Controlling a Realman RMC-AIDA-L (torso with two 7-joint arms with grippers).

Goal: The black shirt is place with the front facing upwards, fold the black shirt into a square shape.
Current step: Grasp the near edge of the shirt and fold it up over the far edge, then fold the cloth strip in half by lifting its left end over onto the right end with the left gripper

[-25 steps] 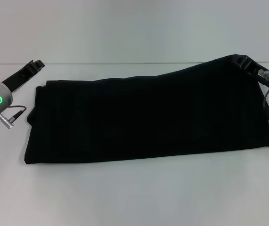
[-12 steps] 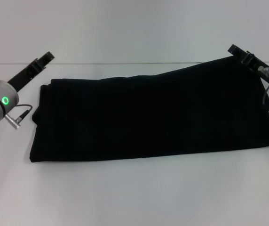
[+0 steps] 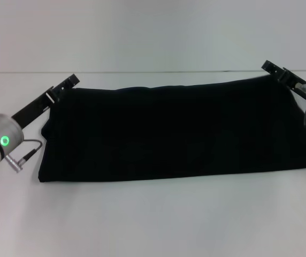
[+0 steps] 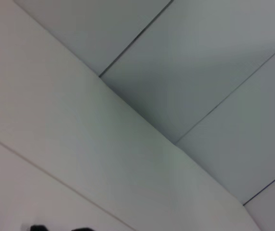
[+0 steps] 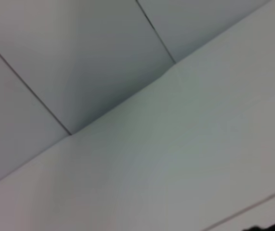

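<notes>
The black shirt (image 3: pixel 180 131) lies across the white table (image 3: pixel 153 219) as a long folded band, with no lettering showing. My right gripper (image 3: pixel 270 67) is at the shirt's far right corner, opening wide and letting go of the cloth. At the far left corner is my left gripper (image 3: pixel 69 83), touching or just over the shirt's edge. Both wrist views show only pale wall panels and a dark sliver at their edge.
The table's far edge (image 3: pixel 158 72) runs just behind the shirt, with a plain wall beyond. A cable plug (image 3: pixel 19 160) hangs from my left wrist beside the shirt's left end. White tabletop lies in front of the shirt.
My left gripper has swung right and inward from off the shirt to its far left corner. The shirt has shifted slightly right, and its far edge now runs straighter.
</notes>
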